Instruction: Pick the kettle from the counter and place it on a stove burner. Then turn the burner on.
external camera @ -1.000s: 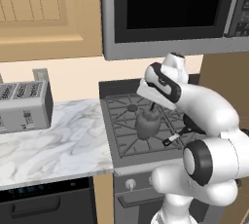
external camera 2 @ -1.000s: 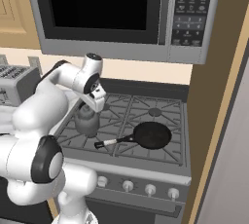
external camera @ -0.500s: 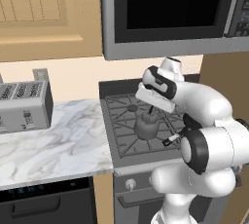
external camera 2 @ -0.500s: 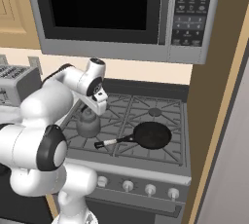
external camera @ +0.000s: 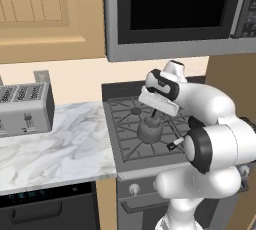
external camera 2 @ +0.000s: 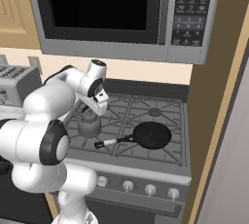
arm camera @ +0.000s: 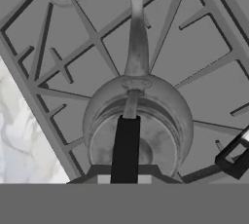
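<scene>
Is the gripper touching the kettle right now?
Touching. In the hand view the gripper is closed around the grey handle of the kettle, no gap between them.

arm: bent fwd, reaching down | end effector (external camera: 154, 116): clamped shut, pointing down

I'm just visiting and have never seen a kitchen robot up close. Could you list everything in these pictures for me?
kettle: one, dark grey, over the stove's front-left grate, held by its handle.
frying pan: one, black, on the stove's front right.
stove: one, grey grates, beside the counter.
knobs: several, pale, on the stove front.
counter: one, white-grey marble, left of the stove.
toaster: one, silver, at the counter's back.
microwave: one, silver and black, above the stove.
cabinet: tan wood, upper left.
hand: one, shut on the kettle's handle.
</scene>
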